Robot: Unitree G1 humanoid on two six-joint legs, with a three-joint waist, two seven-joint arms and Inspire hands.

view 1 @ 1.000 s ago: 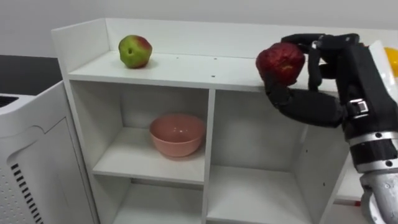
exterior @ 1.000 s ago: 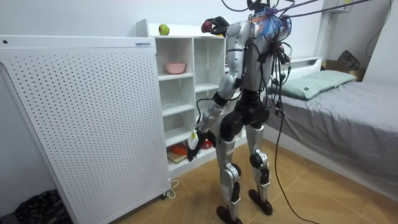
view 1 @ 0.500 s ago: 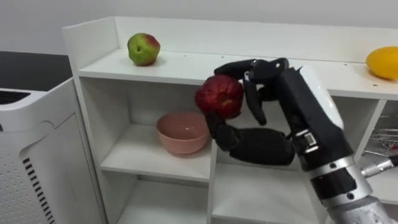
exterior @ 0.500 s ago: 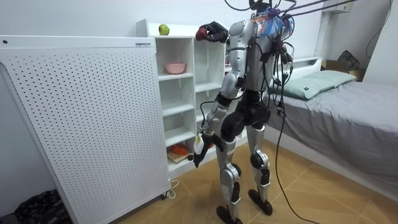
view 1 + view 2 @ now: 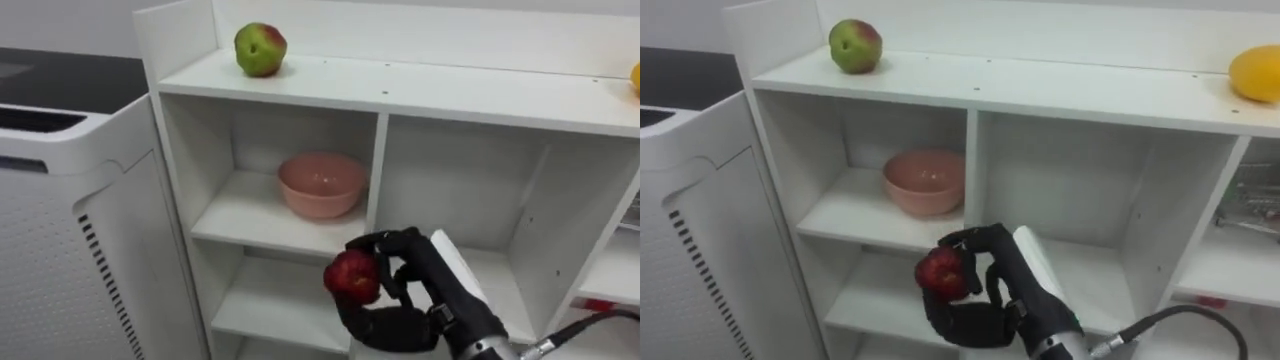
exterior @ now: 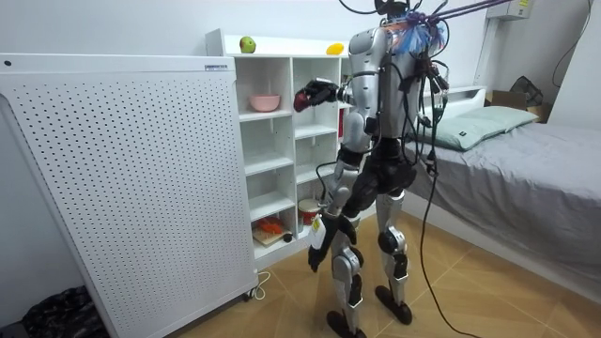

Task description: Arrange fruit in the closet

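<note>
A dark red apple [image 5: 351,276] [image 5: 941,273] sits in my right hand [image 5: 425,275] [image 5: 1006,268], whose fingers and thumb curl round it. Hand and apple hang in front of the white closet [image 5: 400,92], below the pink bowl [image 5: 322,184] and near the middle divider. A green-red apple [image 5: 260,49] lies on the closet's top at the left, and a yellow fruit [image 5: 1257,72] at the right. In the room view I stand facing the closet with the red apple [image 6: 301,101] at bowl height, while my left hand [image 6: 317,253] hangs by my thigh.
A white perforated panel [image 6: 122,169] stands against the closet's left side; its top [image 5: 60,140] shows in the eye views. A metal rack [image 5: 1252,205] sits in the right compartment. Red items [image 6: 270,225] lie on low shelves. A bed [image 6: 507,160] is behind me.
My right hand has come down with the red apple, from the closet's top edge to in front of the shelves below the bowl. The head camera has shifted too.
</note>
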